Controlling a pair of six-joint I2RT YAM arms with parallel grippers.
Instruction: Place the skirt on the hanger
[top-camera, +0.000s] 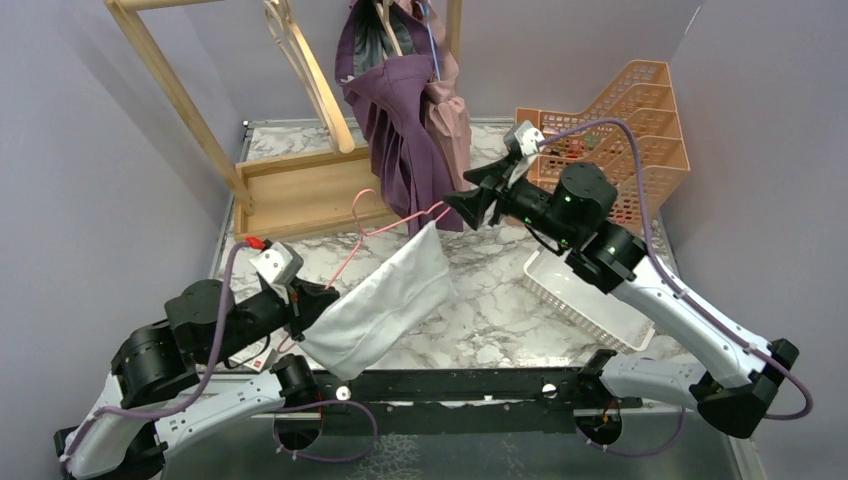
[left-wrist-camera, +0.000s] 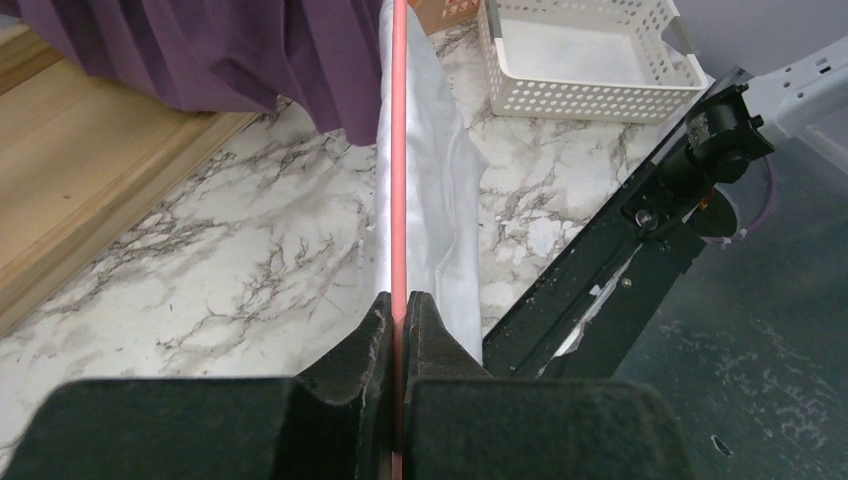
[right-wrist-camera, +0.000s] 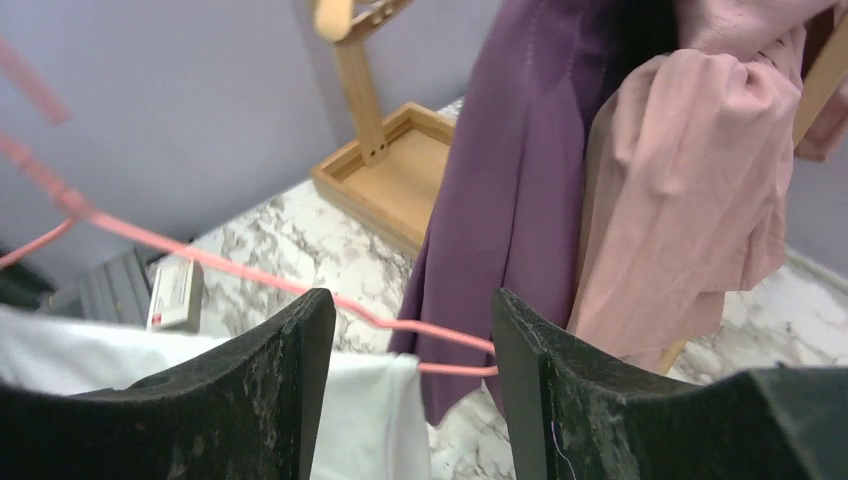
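Skirt (top-camera: 385, 300) hanging from hanger (left-wrist-camera: 399, 150), left end effector (left-wrist-camera: 400, 305) clamping hanger, right end effector (right-wrist-camera: 410, 302) open alongside

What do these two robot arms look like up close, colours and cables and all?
The left arm and right arm are alike: white shells between chunky black round joints, with a lavender cable looping along each. The left gripper and right gripper are matte black with two wedge-shaped fingers. A small white camera box sits on each wrist.
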